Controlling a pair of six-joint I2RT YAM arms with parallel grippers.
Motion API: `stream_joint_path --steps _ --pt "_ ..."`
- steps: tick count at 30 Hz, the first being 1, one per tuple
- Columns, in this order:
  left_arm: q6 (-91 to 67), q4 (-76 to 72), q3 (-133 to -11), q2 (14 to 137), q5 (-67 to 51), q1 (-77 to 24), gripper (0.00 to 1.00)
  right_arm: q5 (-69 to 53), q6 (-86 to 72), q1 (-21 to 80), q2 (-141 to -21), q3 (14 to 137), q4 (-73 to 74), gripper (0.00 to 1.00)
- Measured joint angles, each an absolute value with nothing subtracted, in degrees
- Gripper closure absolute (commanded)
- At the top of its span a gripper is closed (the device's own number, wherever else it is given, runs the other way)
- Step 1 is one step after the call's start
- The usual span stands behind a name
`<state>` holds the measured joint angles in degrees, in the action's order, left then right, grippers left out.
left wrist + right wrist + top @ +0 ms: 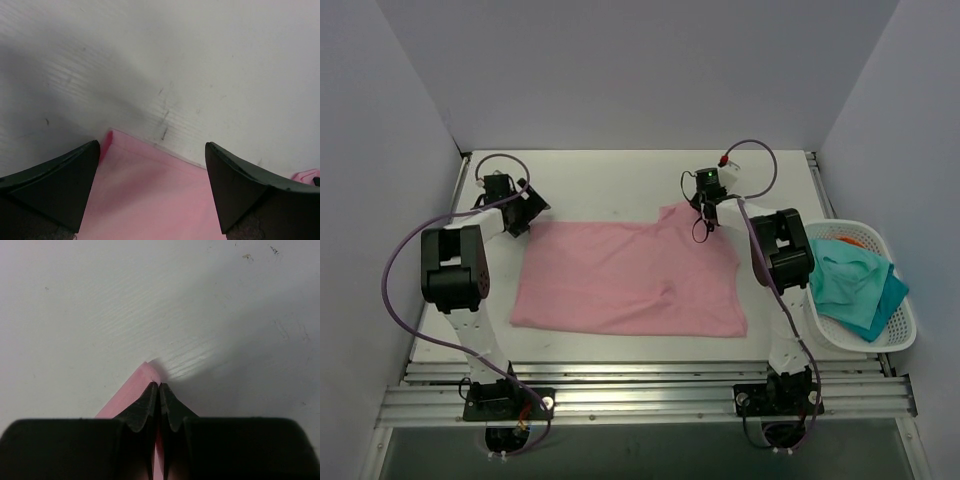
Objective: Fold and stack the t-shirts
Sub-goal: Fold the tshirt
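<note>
Your pink t-shirt [630, 280] lies spread flat in the middle of the table [610, 180]. At its 1 o'clock corner your right gripper [159, 386] has its fingers pressed together on a pinch of pink cloth (the cloth peaks up there). At 10 o'clock your left gripper [152, 150] hangs with fingers spread, the shirt's corner between them. A basket [905, 335] at 3 o'clock holds teal cloth [850, 285].

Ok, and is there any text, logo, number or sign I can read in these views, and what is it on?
No readable text in any view.
pink t-shirt: plain, no print or tag showing.
white basket and the teal cloth in it: no label visible.
right hand: no marking; on its wrist only a small green light, not a sign.
</note>
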<state>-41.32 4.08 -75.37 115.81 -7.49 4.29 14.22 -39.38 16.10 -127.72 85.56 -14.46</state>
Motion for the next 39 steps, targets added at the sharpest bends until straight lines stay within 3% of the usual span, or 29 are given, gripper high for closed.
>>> stream_joint_path --steps 13,17,21,26,32,39 --pt "-41.41 4.99 -72.73 113.58 -5.39 0.43 0.01 14.63 -39.57 16.05 -125.60 81.56 -16.51 1.00" --pt "-41.45 5.54 -72.73 113.49 -4.12 0.43 0.17 14.66 -39.57 15.97 -125.23 81.10 -16.47 1.00" --pt "-41.47 7.20 -72.71 113.49 -3.01 0.51 0.45 14.66 -39.57 15.84 -125.21 81.06 -16.47 1.00" --pt "-41.39 8.64 -72.71 113.49 -2.61 0.60 0.63 14.68 -39.55 15.79 -125.21 81.06 -16.49 1.00" --pt "-41.45 9.23 -72.71 113.49 -2.59 0.97 0.95 14.72 -39.53 15.79 -125.21 81.06 -16.47 1.00" --pt "-41.04 12.01 -74.11 113.82 -1.37 1.30 0.98 14.79 -39.07 15.77 -124.90 81.03 -15.64 1.00"
